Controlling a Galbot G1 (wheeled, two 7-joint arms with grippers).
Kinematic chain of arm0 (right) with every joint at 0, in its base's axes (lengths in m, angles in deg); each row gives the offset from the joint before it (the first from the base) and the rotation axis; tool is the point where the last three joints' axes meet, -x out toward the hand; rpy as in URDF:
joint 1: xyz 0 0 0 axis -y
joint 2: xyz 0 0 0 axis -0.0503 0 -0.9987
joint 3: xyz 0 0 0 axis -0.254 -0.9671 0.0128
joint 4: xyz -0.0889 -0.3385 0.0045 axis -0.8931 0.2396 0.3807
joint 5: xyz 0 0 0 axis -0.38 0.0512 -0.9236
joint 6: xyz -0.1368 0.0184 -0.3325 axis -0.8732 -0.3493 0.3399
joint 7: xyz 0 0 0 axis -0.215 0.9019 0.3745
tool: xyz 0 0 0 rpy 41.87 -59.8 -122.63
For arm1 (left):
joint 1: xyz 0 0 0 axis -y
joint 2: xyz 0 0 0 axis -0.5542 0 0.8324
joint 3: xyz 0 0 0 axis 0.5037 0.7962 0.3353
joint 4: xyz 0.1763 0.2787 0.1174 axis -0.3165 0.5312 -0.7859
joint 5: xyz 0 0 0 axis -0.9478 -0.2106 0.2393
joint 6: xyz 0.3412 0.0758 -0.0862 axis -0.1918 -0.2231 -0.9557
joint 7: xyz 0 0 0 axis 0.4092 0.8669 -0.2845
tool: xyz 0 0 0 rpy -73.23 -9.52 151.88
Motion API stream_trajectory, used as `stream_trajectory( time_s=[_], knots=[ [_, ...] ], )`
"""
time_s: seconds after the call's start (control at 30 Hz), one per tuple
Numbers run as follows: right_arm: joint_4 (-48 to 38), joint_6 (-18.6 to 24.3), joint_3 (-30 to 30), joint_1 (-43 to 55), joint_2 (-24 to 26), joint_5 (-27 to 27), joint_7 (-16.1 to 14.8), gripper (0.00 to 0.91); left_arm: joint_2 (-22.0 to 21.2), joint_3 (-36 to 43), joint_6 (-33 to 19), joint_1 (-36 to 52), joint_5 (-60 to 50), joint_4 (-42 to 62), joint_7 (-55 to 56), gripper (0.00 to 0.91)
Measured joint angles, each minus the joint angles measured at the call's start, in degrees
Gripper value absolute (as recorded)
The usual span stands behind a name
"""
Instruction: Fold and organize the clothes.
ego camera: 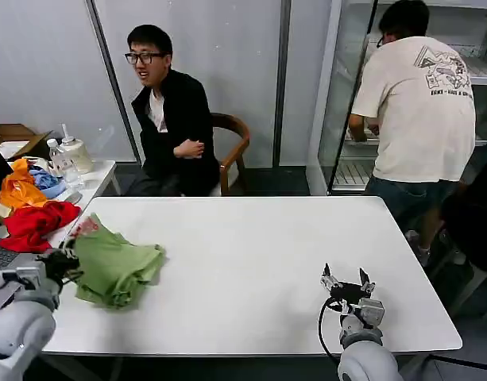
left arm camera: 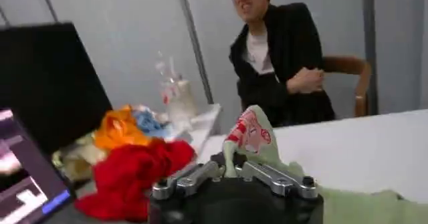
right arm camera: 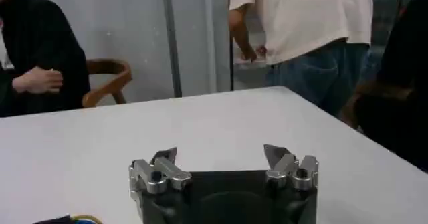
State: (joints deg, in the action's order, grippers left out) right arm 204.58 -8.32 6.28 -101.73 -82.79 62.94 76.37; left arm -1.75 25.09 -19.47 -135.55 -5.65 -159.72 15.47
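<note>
The light green shirt (ego camera: 116, 266) is lying bunched at the desk's (ego camera: 251, 262) left edge, the left end effector (ego camera: 59, 264) seemingly pinching its hem while the right end effector (ego camera: 346, 284) is waiting spread open, so spreading flat comes next.

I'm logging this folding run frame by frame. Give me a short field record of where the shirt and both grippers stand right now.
shirt: light green shirt lies crumpled at the white table's left edge, not folded flat
left gripper: left gripper at the shirt's left edge, jaws closed on a raised bit of cloth with the red-and-white print
right gripper: right gripper over bare table near the front right, jaws open, holding nothing
nearby: heap of red, orange and blue garments on the side table
</note>
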Motion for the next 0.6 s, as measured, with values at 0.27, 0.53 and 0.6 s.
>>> stream_trajectory(
  time_s=[0.27,0.53,0.6],
  knots=[
    [-0.1,0.2,-0.1,0.0,-0.3,0.0,0.0,0.907,5.6,0.7,0.8,3.6,0.5,0.3,0.2,0.01],
    [-0.5,0.1,-0.4,0.3,-0.9,-0.4,0.0,0.907,5.5,2.3,2.1,4.4,1.7,-4.4,1.6,0.01],
    [-0.6,0.0,-0.4,0.4,-1.0,-0.5,0.0,0.907,4.3,2.9,2.5,4.0,2.0,-6.5,2.0,0.01]
  ],
)
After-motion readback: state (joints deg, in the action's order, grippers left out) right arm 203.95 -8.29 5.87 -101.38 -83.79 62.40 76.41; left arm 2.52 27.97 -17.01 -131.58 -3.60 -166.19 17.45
